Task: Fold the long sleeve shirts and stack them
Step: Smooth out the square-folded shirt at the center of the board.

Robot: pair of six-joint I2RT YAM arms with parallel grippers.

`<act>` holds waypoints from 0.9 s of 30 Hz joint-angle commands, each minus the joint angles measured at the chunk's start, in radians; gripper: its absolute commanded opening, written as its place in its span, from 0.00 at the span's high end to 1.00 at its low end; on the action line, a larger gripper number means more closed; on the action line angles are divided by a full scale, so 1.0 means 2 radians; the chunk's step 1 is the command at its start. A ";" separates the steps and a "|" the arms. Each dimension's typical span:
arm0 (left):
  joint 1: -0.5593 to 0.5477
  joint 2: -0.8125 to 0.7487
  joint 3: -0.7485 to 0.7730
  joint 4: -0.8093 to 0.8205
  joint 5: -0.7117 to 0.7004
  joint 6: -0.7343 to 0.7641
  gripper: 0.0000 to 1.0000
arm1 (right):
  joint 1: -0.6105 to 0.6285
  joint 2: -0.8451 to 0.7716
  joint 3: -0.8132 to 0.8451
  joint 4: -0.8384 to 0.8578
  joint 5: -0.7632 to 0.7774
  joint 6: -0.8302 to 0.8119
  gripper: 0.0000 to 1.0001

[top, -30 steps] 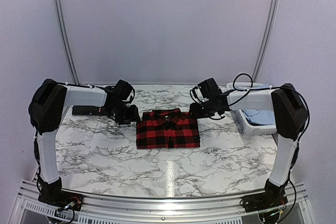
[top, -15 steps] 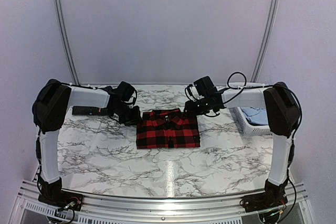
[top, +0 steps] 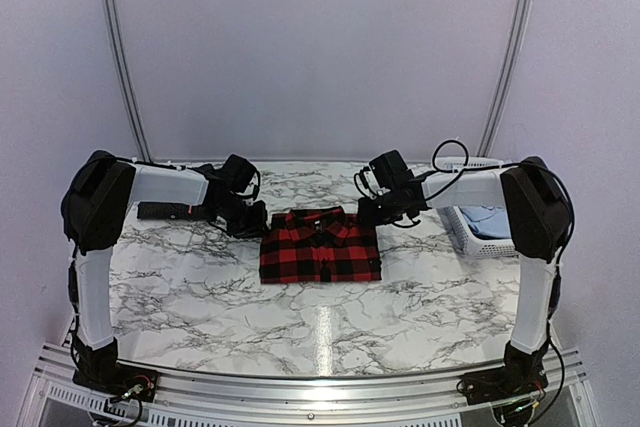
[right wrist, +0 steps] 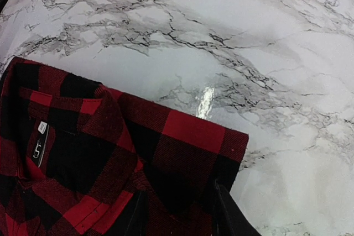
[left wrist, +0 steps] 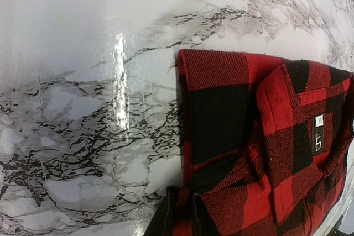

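Note:
The red-and-black plaid shirt (top: 320,245) lies folded flat at the table's middle, collar at the far edge. My left gripper (top: 252,219) is at its far left corner. In the left wrist view (left wrist: 182,222) it is shut on a raised pinch of the plaid shirt (left wrist: 249,136). My right gripper (top: 372,212) is at the far right corner. In the right wrist view (right wrist: 178,216) it is open, its fingers (right wrist: 224,214) straddling the plaid corner (right wrist: 182,136). The dark charcoal shirt (top: 162,210) lies flat at the far left, partly hidden behind my left arm.
A white slotted basket (top: 466,230) holding light blue cloth stands at the far right, just beyond my right arm. Marble tabletop (top: 320,317) stretches in front of the plaid shirt to the near rail.
My right gripper has stayed at the plaid shirt's far right corner. My left gripper has stayed at the far left corner.

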 commanded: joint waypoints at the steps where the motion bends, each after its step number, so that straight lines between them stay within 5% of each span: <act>1: 0.000 0.002 0.011 0.009 0.009 0.002 0.88 | 0.005 0.003 -0.005 -0.005 -0.002 0.005 0.67; 23: -0.001 0.005 0.015 0.014 0.020 0.002 0.93 | 0.009 0.022 -0.005 -0.013 0.001 0.027 0.72; 27: -0.002 0.005 0.017 0.014 0.022 0.002 0.94 | 0.013 0.019 -0.004 -0.011 -0.001 0.027 0.81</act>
